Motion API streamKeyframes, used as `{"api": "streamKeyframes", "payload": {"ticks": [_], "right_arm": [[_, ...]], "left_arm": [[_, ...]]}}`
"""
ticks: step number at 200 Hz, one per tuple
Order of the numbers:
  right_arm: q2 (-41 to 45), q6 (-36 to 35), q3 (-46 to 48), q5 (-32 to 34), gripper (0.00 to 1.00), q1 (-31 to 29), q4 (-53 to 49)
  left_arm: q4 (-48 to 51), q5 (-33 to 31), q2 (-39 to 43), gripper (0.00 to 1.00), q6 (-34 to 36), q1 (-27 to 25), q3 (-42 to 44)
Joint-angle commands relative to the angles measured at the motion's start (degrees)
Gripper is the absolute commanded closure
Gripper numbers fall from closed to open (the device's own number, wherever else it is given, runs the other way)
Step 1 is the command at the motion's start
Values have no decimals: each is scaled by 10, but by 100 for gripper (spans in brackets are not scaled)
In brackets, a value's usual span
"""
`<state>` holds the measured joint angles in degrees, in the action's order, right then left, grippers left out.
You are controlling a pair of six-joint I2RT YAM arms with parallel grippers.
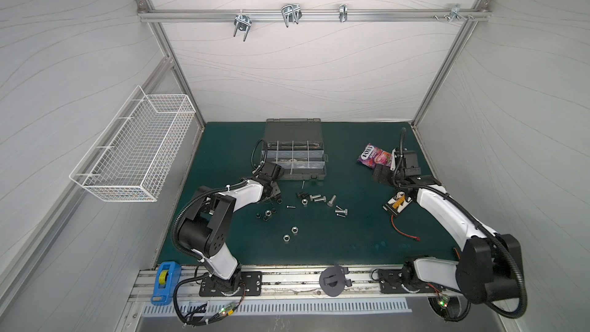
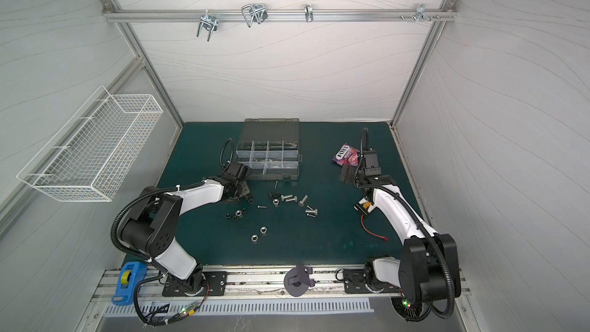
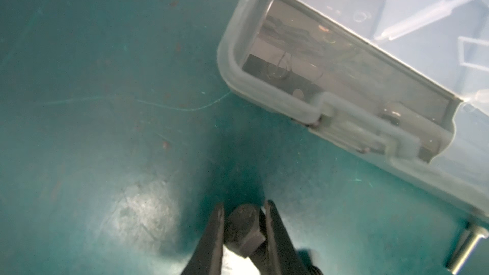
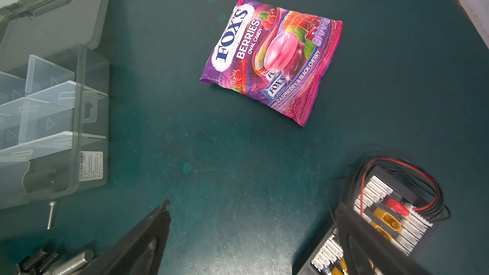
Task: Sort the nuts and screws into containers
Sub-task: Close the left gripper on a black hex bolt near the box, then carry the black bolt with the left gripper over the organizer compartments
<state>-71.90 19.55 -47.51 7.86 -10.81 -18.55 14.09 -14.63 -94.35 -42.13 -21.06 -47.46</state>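
Note:
My left gripper (image 1: 275, 193) hangs just in front of the grey organizer case (image 1: 298, 176), near its left front corner. In the left wrist view its jaws (image 3: 244, 207) are shut on the hex head of a short black bolt (image 3: 244, 230). Loose on the green mat lie silver hex bolts (image 1: 317, 198), black bolts (image 1: 300, 195), a thin screw (image 1: 290, 207), black nuts (image 1: 266, 213) and silver nuts (image 1: 294, 229). The case's containers (image 2: 271, 154) stand open in front of the folded-back lid. My right gripper (image 1: 381, 175) is open and holds nothing (image 4: 254, 205).
A purple candy bag (image 1: 375, 154) lies at the back right. A connector board with red wire (image 1: 397, 206) sits under the right arm. A white wire basket (image 1: 137, 145) hangs on the left wall. A blue tape dispenser (image 1: 165, 281) stands on the front rail.

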Motion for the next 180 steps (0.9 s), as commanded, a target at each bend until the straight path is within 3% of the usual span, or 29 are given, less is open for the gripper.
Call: {"api": "streamKeyframes", "payload": {"ticks": [1, 75, 125, 180], "right_arm": [[2, 2, 2, 0, 1, -3, -4], [12, 4, 3, -8, 1, -4, -4], [14, 2, 0, -11, 1, -4, -10], [16, 1, 1, -3, 1, -4, -12]], "left_arm": [[29, -25, 9, 94, 28, -1, -23], [59, -64, 97, 97, 118, -1, -72], [55, -54, 51, 100, 168, 1, -152], [36, 0, -29, 100, 153, 1, -221]]}}
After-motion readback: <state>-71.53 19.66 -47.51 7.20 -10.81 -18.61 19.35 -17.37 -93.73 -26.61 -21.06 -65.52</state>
